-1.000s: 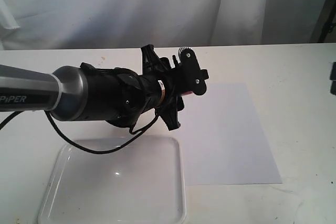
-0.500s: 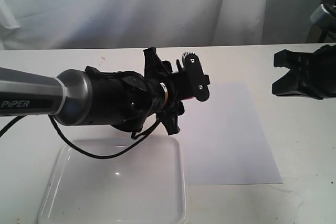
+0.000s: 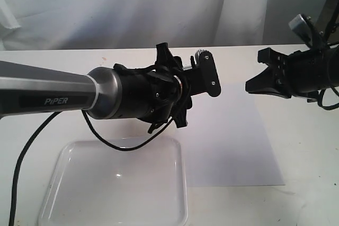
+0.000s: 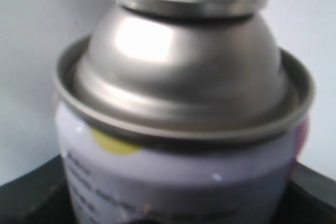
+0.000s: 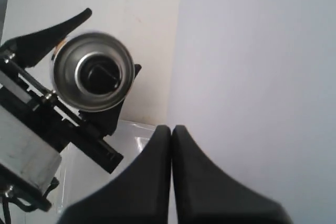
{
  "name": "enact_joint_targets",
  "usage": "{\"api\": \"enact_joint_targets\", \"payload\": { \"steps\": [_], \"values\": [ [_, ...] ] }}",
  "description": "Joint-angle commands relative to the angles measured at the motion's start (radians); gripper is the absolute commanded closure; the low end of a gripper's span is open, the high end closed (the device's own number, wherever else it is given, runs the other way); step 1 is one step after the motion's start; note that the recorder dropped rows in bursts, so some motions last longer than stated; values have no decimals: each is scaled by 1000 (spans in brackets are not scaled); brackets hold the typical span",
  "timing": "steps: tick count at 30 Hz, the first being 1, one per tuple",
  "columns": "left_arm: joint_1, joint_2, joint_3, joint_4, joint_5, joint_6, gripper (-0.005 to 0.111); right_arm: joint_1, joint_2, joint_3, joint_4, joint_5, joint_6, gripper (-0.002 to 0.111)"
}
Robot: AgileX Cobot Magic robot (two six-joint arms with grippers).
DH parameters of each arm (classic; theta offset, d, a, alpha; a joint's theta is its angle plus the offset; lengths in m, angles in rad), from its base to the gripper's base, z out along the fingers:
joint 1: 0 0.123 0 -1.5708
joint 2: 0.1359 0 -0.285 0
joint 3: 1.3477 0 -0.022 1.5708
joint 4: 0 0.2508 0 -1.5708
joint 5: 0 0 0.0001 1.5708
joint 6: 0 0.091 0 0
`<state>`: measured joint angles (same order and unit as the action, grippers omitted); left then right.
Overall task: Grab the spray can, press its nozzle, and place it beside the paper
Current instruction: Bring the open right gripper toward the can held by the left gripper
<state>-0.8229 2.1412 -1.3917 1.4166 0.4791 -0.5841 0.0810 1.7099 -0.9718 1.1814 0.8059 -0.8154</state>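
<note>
1. While the left gripper point(image 3: 204, 72) is clamping the spray can point(image 5: 94, 72) in the air, its long axis is tilted, nozzle point(image 5: 100, 74) end up.
2. The right gripper point(image 5: 171, 129), fingers pressed together, is facing it over the paper point(image 5: 252, 51).

Ext. view: left arm point(image 3: 47, 91) comes in from the left edge, silver forearm tube near horiz., w/ a thick black wrist section beyond it. The left gripper point(image 3: 186, 80) points toward the right side, rolled so one finger sits high and the other low. Its jaws are clamped on the spray can point(image 4: 178, 77), which fills the left wrist view. Opposite, the right arm point(image 3: 315, 72) enters from the right edge, its wrist black and approx. level too. The right gripper point(image 5: 170, 129) faces the left one, the two apart w/ clear space btwn them — its jaws are pressed together, fingers touching along their length.
</note>
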Motion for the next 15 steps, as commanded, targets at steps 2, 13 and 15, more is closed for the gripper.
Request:
{"api": "enact_joint_targets", "payload": {
  "steps": [2, 13, 15],
  "values": [
    [-7, -8, -13, -84, 17, 123, 107, -71, 92, -51, 71, 94, -53, 108],
    [-7, 29, -13, -155, -1, 195, 107, -75, 229, -81, 229, 237, -173, 108],
    [-7, 45, -15, -155, -1, 195, 107, -75, 235, -81, 243, 239, -184, 108]
  ]
}}
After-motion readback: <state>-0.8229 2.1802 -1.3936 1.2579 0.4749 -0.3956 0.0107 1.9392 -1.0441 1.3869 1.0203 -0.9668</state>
